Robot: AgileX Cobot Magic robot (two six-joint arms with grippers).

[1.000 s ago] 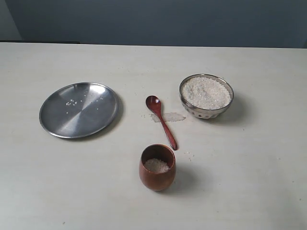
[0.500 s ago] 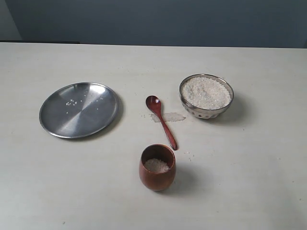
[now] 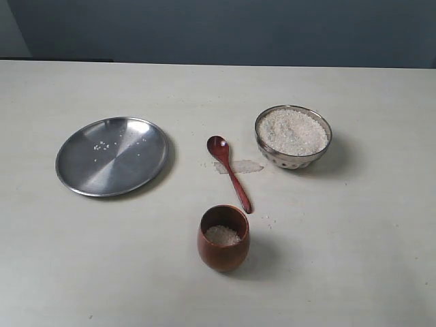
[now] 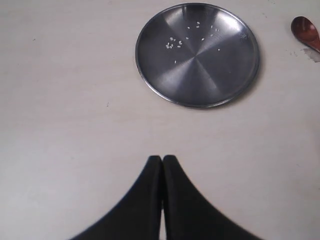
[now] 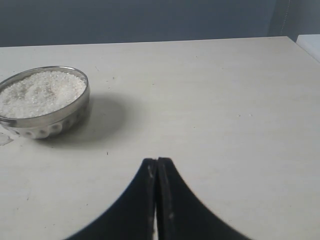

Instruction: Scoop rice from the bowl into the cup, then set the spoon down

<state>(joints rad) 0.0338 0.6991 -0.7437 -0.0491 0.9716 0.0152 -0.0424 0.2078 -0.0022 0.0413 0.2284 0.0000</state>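
Note:
The metal bowl (image 3: 293,158) stands at the right of the table, filled with a heap of white rice (image 3: 292,131); the right wrist view shows the bowl (image 5: 45,125) too. The wooden spoon (image 3: 230,172) lies flat on the table between the plate and the bowl, its small oval end pointing away. In front of it stands the wooden cup (image 3: 223,248) with a little rice (image 3: 223,236) inside. My left gripper (image 4: 162,159) is shut and empty, well short of the plate. My right gripper (image 5: 157,161) is shut and empty, away from the bowl. Neither gripper shows in the exterior view.
A flat steel plate (image 3: 112,156) with a few loose grains lies at the left. A small clear patch of tape (image 3: 240,166) sits under the spoon's neck. A few stray grains (image 3: 267,219) lie near the spoon's handle end.

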